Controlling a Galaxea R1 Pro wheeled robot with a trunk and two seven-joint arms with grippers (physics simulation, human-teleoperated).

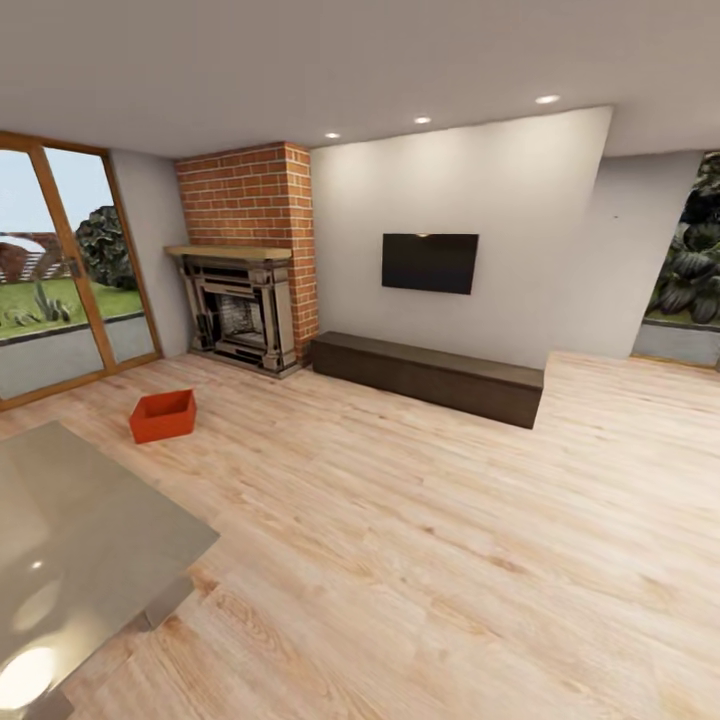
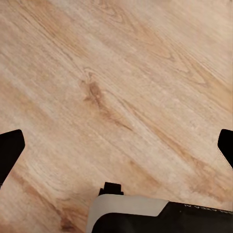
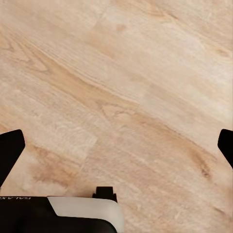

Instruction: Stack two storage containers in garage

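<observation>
Standing on the light wood floor point(image 1: 420, 560) of the living room, one orange-red storage container point(image 1: 163, 415) waited far left, near the brick fireplace point(image 1: 245, 300). Both wrist views showed fingers point(image 2: 10, 148) spread wide and empty above the planks. The grey tabletop point(image 1: 80, 540) at near left could catch the base while approaching.

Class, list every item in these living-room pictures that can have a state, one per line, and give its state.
storage container: upright on the wood floor, open top, looks empty
television: screen dark
glass door: appears closed
ceiling lights: on
left pincer: open, holding nothing
right pincer: open, holding nothing
</observation>
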